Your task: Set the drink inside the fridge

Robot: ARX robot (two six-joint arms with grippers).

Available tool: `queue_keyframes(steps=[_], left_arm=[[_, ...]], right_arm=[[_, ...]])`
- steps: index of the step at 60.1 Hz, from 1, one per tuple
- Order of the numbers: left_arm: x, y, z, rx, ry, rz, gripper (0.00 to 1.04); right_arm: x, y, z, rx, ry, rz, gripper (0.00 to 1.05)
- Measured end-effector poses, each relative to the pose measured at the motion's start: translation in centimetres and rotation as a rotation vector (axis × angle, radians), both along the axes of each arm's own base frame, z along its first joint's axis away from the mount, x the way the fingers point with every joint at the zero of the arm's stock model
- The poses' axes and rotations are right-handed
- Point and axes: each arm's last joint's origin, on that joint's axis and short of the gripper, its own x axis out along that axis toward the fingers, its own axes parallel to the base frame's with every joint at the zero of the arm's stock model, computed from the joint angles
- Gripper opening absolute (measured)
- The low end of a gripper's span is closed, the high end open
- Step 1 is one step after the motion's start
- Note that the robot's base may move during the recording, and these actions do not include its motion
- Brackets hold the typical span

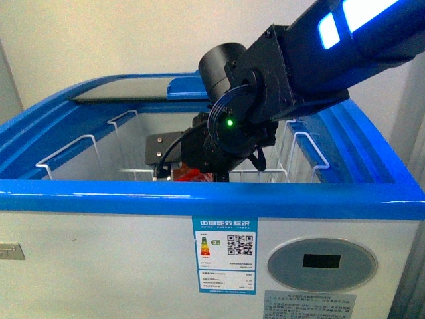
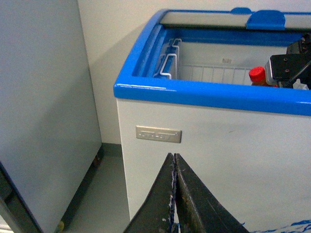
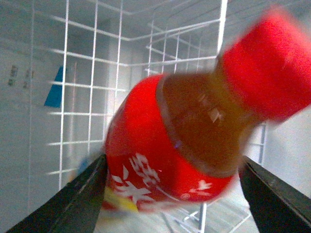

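Blue plastic rimmed the white fridge (image 1: 66, 252) as my right arm (image 1: 312, 60) reached down through its open top, the right gripper (image 1: 199, 169) lowered among the white wire baskets (image 1: 73, 149) inside. From the front, only a sliver of red showed below the black wrist housing, where a green light (image 1: 230, 122) glowed. My right wrist camera gave the closer look: the drink (image 3: 189, 145), a small clear bottle of amber liquid with a red cap (image 3: 269, 68) and a red label with white characters (image 3: 141, 170), sat tilted and blurred between the two dark fingers (image 3: 73, 199) of that gripper, one finger at each side of the label. Whether the fingers were pressing the bottle or standing just off it, I could not tell from that blurred frame. White wire grid filled the background behind the bottle. My left gripper (image 2: 174, 194) hung outside the fridge, low against its white front wall, its two dark fingers pressed together with nothing between them. From that camera the bottle's red cap (image 2: 257, 75) peeked over the blue rim (image 2: 194, 90), just beside the black body of my right gripper (image 2: 289, 65). A small metal nameplate (image 2: 158, 134) sat on the front wall, and a grey cabinet (image 2: 43, 107) stood near the fridge. An energy label (image 1: 224, 256) and a round grey control panel (image 1: 322, 264) faced the front camera.
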Motion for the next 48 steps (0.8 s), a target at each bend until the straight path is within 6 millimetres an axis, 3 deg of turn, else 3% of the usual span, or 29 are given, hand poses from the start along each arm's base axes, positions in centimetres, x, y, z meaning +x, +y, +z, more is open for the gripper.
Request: queue_keyframes(steps=[8,15,20,29,32,39,43,48], left_arm=[[-0.1,0.0,0.1,0.0,-0.011,0.0,0.03],[-0.1,0.0,0.1,0.0,-0.013,0.0,0.03],[-0.1,0.0,0.1,0.0,-0.013,0.0,0.03],[-0.1,0.0,0.1,0.0,-0.012,0.0,0.03],[-0.1,0.0,0.1,0.0,-0.012,0.0,0.03],[-0.1,0.0,0.1,0.0,-0.012,0.0,0.03],[-0.1,0.0,0.1,0.0,-0.012,0.0,0.03],[-0.1,0.0,0.1,0.0,-0.012,0.0,0.03]], right_arm=[[-0.1,-0.1,3.4,0.088,-0.037,-0.016,0.98],[-0.6,-1.4,8.3,0.206,-0.081,-0.05,0.97],[-1.8,-4.1,13.6,0.35,-0.118,-0.124,0.97],[-3.8,-8.1,18.6,0.581,-0.169,-0.293,0.97],[-5.7,-10.7,20.3,0.7,-0.188,-0.472,0.97],[-10.1,-14.3,21.5,0.868,-0.219,-0.725,0.97],[-15.1,-16.9,21.0,0.974,-0.199,-0.895,0.97],[-24.4,-18.5,18.1,1.062,-0.108,-1.028,0.97]])
